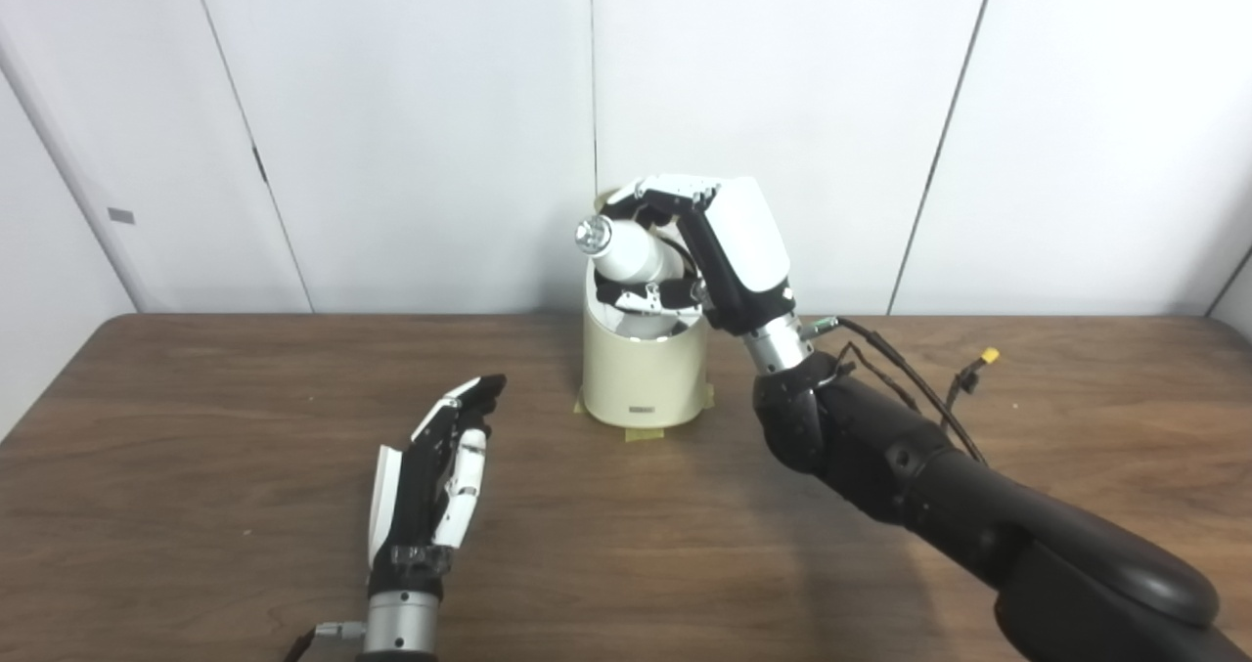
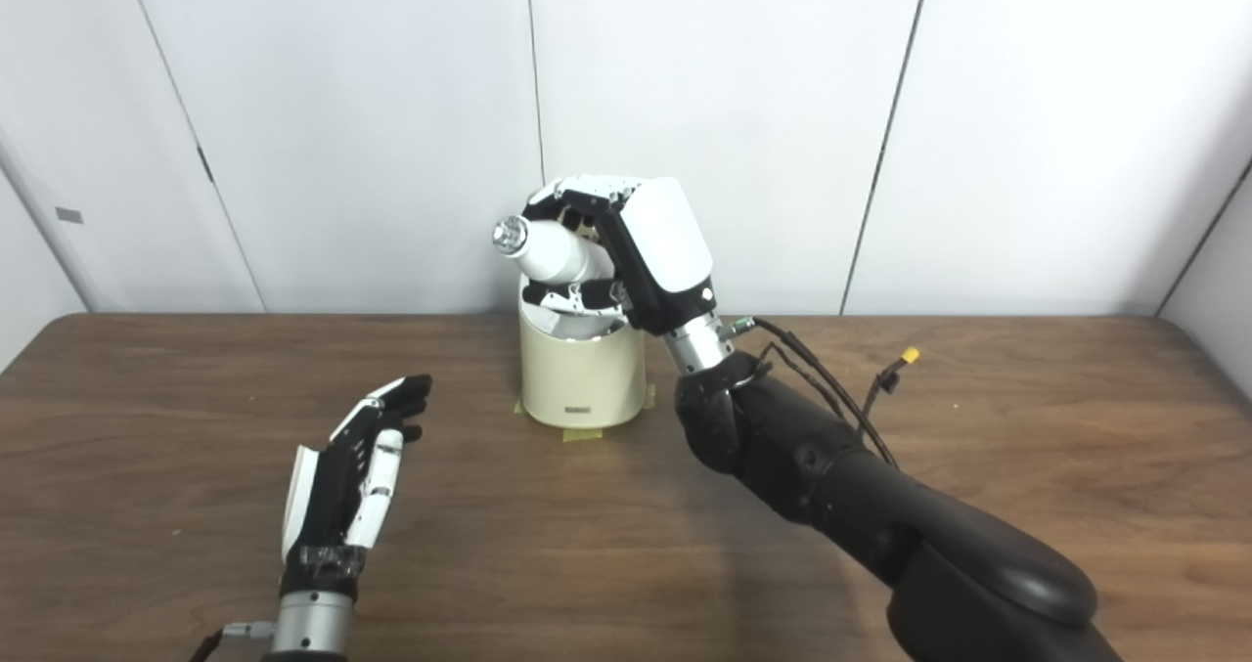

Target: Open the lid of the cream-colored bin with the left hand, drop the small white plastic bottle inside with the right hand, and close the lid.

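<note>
Lying near-level in the right hand (image 1: 719,242), bottle (image 1: 626,249) (cap leftward).

— What do we see of our own build?

— Our right hand (image 1: 729,251) has a glossy white back plate over black framing, with a silver metal wrist collar and a bulky matte black forearm. Thin black cables (image 1: 905,378) loop beside the wrist, one ending in a yellow plug (image 1: 990,357).

— And our left hand (image 1: 440,476)?

— Black fingers (image 1: 468,481) with white panels, same silver collar.
</note>
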`<state>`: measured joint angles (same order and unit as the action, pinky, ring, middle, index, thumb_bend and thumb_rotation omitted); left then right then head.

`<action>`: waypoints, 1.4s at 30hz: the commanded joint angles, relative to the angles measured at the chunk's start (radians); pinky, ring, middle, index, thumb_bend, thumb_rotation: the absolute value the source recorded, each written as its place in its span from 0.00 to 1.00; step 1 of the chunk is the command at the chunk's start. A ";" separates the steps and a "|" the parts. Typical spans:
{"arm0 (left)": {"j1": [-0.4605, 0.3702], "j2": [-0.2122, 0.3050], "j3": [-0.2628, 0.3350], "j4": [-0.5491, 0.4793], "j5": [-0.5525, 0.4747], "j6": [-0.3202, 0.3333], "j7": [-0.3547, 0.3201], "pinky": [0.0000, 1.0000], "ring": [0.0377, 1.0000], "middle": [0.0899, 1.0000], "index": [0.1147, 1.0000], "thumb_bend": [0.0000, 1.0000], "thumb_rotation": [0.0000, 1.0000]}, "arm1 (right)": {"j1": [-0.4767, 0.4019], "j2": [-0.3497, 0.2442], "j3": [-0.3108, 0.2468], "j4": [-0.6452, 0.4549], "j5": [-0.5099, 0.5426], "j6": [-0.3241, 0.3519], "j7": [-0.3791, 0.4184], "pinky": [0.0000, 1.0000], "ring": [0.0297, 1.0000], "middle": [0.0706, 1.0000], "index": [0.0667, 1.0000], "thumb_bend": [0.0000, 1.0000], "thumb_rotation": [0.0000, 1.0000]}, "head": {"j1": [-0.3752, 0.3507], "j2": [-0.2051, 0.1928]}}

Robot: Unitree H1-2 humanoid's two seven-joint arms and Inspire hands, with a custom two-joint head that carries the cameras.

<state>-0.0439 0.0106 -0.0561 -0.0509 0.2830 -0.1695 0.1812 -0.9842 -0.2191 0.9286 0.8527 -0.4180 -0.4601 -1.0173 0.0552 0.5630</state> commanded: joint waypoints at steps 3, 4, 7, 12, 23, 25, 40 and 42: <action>0.041 -0.018 -0.018 0.036 0.024 -0.014 0.007 0.75 0.80 0.80 0.78 0.19 0.86 | -0.044 0.001 -0.009 -0.014 0.013 -0.010 -0.008 0.38 0.41 0.46 0.46 0.51 0.00 | 0.002 -0.001; 0.042 -0.019 -0.018 0.035 0.026 -0.012 0.008 0.75 0.80 0.80 0.78 0.19 0.87 | -0.045 0.001 -0.008 -0.013 0.013 -0.010 -0.008 0.38 0.41 0.46 0.46 0.51 0.00 | 0.002 -0.001; 0.041 -0.019 -0.019 0.036 0.024 -0.013 0.006 0.75 0.80 0.80 0.77 0.18 0.86 | -0.046 0.001 -0.008 -0.012 0.012 -0.010 -0.006 0.37 0.41 0.46 0.46 0.51 0.00 | 0.004 -0.001; 0.042 -0.021 -0.022 0.036 0.027 -0.012 0.008 0.75 0.81 0.80 0.78 0.17 0.83 | -0.048 0.003 -0.006 -0.008 0.008 -0.010 -0.012 0.36 0.41 0.46 0.47 0.51 0.00 | 0.006 -0.002; 0.044 -0.018 -0.022 0.038 0.024 -0.019 0.009 0.75 0.80 0.80 0.78 0.18 0.85 | -0.048 0.009 -0.010 0.009 0.009 -0.010 -0.013 0.37 0.41 0.46 0.47 0.51 0.00 | 0.005 0.001; 0.045 -0.018 -0.021 0.036 0.026 -0.017 0.011 0.75 0.81 0.80 0.77 0.18 0.85 | -0.047 0.011 -0.015 0.018 0.005 -0.010 -0.017 0.37 0.41 0.46 0.46 0.52 0.00 | 0.003 0.001; 0.051 -0.011 -0.020 0.026 0.022 -0.013 0.004 0.75 0.80 0.80 0.78 0.19 0.86 | -0.032 0.031 -0.083 0.075 -0.024 -0.010 -0.031 0.45 0.44 0.47 0.44 0.52 0.00 | -0.005 0.002; 0.050 -0.011 -0.021 0.028 0.021 -0.016 0.003 0.75 0.80 0.80 0.78 0.19 0.87 | -0.033 0.029 -0.084 0.078 -0.028 -0.010 -0.036 0.45 0.44 0.47 0.44 0.52 0.00 | -0.005 0.002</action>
<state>-0.0417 0.0108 -0.0626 -0.0545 0.2877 -0.1691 0.1837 -0.9681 -0.1864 0.8618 0.9334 -0.4479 -0.4598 -1.0206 0.0506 0.5645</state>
